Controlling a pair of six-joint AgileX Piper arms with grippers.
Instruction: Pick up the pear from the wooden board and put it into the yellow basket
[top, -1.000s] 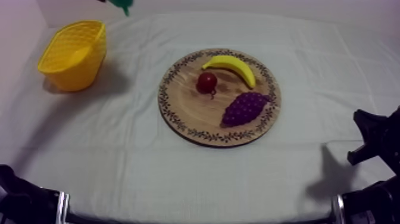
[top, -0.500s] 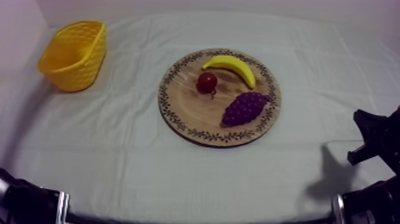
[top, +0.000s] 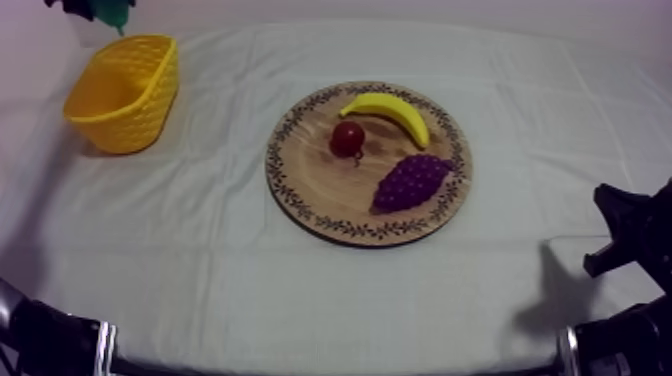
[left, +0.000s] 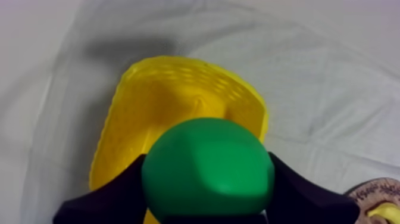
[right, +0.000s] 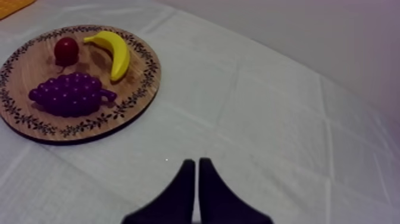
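My left gripper (left: 208, 179) is shut on the green pear (left: 208, 164), black fingers (left: 116, 190) at both sides of it. It hangs above the yellow basket (left: 172, 101), whose open mouth lies right below. In the top view the pear (top: 108, 10) and left gripper (top: 85, 6) show high at the far left, just behind the basket (top: 125, 90). The round wooden board (top: 310, 195) lies mid-table. My right gripper (right: 196, 164) is shut on nothing, low over bare cloth near the board (right: 134, 95); it rests at the right edge (top: 610, 235).
On the board lie a banana (top: 388, 112), a small red fruit (top: 347, 138) and a bunch of purple grapes (top: 410, 182). Open cloth stretches between the board and the basket. A white wall stands close behind the basket.
My left gripper with the pear has moved left along the far edge, from right of the basket to over its far left side. The right arm and the board's fruit are still.
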